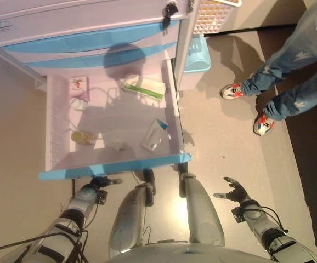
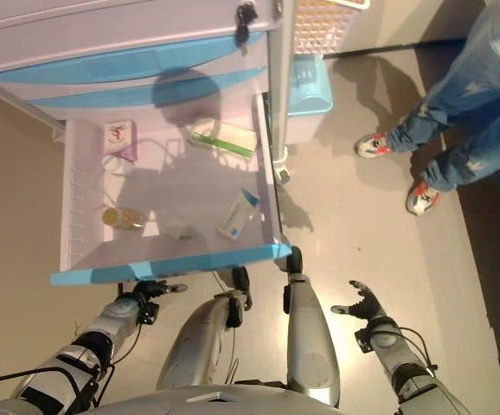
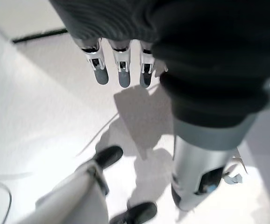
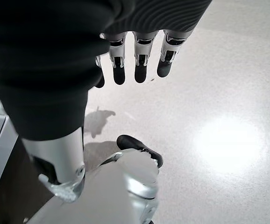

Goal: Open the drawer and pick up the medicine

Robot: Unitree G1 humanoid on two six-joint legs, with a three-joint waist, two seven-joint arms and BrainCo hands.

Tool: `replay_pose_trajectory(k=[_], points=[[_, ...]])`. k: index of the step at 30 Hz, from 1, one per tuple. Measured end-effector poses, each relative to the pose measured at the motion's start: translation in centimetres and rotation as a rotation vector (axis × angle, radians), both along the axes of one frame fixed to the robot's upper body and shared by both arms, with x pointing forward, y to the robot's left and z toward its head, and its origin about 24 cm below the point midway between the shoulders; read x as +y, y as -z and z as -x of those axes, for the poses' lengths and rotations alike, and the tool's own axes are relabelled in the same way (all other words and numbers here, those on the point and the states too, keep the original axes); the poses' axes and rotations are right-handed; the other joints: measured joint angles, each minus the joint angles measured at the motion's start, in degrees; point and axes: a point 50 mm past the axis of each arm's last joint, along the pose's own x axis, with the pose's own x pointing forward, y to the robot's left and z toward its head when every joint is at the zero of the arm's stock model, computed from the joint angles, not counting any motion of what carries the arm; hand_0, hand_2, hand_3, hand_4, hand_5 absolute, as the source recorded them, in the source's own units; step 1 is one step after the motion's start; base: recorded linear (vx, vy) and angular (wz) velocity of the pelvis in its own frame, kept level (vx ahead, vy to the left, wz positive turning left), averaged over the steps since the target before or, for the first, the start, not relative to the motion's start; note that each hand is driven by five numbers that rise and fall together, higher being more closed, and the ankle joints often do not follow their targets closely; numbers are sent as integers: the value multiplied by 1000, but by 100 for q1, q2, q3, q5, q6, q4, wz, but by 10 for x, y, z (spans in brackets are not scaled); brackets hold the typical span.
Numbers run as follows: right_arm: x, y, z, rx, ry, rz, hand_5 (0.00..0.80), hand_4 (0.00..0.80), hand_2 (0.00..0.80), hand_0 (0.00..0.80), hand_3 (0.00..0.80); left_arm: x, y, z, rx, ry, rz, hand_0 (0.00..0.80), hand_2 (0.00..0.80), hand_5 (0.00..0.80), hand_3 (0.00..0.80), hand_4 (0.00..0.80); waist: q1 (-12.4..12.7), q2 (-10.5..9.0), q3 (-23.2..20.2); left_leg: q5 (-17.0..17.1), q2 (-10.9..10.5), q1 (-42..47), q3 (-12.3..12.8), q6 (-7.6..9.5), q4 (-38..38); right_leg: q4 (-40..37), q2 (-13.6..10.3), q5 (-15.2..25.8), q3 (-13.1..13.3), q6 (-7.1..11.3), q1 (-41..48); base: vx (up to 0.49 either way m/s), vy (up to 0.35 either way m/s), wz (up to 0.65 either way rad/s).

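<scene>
In front of you the drawer [image 1: 114, 164] stood pulled out of the white cabinet [image 1: 81, 22], its blue front edge nearest your hands. Inside it lay the medicine: a white and green box [image 1: 143, 87] toward the back, a white and blue box [image 1: 154, 135] against the right wall, a small pink and white packet [image 1: 79, 86] in the back left corner, and a small yellowish bottle [image 1: 83, 137] on its side by the left wall (a small clear item beside the bottle was too faint to make out). Your left hand [image 1: 105, 181] hung just under the drawer's front edge, fingers [image 3: 101, 74] straight and loose, gripping nothing. Your right hand [image 1: 233, 192] hovered over the floor [image 1: 230, 142], well to the right of the drawer, fingers [image 4: 140, 70] spread and empty. A person in jeans and coloured sneakers [image 1: 262, 123] stood on the floor at the far right, and a light blue bin [image 1: 197, 55] sat beside the cabinet.
</scene>
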Motion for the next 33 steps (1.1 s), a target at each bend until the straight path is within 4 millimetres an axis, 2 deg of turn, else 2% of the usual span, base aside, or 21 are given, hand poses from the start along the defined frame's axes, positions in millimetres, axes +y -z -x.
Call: replay_pose_trajectory(k=[5, 7, 13, 19, 23, 25, 30, 33], points=[[-10, -5, 2, -1, -22, 21, 0, 0, 0, 0, 0, 31, -41, -33, -87, -59, -42, 0, 0, 0, 0, 0, -245, 5, 19, -383, 149, -447, 199, 62, 808, 599, 102, -158, 219, 30, -443, 72, 119, -25], [-14, -7, 2, 0, -31, 31, 0, 0, 0, 0, 0, 46, -57, -42, -116, -100, -65, 0, 0, 0, 0, 0, -330, 6, 18, -547, 263, -564, 251, 67, 1116, 733, 215, -184, 314, 33, -540, 55, 117, -31], [-24, -16, 0, -13, -61, 61, 0, 0, 0, 0, 0, 96, -134, -72, -251, -242, -197, 0, 0, 0, 0, 0, -692, 10, 15, -740, 409, -897, 372, 96, 1599, 991, 362, -196, 493, 52, -881, 25, 86, -23], [-24, -15, 4, -7, -80, 67, 0, 0, 0, 0, 0, 107, -182, -89, -391, -366, -405, 0, 0, 0, 0, 0, -854, 8, 14, -864, 404, -1120, 307, 109, 1878, 1159, 482, -194, 639, 54, -1101, -10, 32, -18], [-23, -12, 12, 6, -80, 64, 0, 0, 0, 0, 0, 104, -214, -100, -528, -400, -495, 0, 0, 0, 0, 0, -862, 7, 14, -892, 407, -1141, 307, 102, 1927, 1198, 491, -194, 641, 54, -1121, 0, 0, 0], [-23, -12, 11, -4, -85, 61, 0, 0, 0, 0, 0, 103, -222, -102, -562, -398, -517, 0, 0, 0, 0, 0, -855, 7, 14, -903, 407, -1138, 299, 100, 1942, 1209, 493, -194, 639, 55, -1114, -19, -35, 0], [-20, -13, 8, -17, -89, 55, 0, 0, 0, 0, 0, 104, -219, -102, -559, -387, -509, 0, 0, 0, 0, 0, -828, 5, 16, -948, 404, -964, 204, 97, 1975, 1221, 502, -216, 602, 75, -897, 21, -73, 4], [-15, -11, 9, -20, -86, 39, 0, 0, 0, 0, 0, 100, -206, -99, -590, -347, -380, 0, 0, 0, 0, 0, -790, 2, 14, -943, 396, -686, 71, 87, 1863, 1064, 477, -215, 552, 77, -548, -19, -183, 6]])
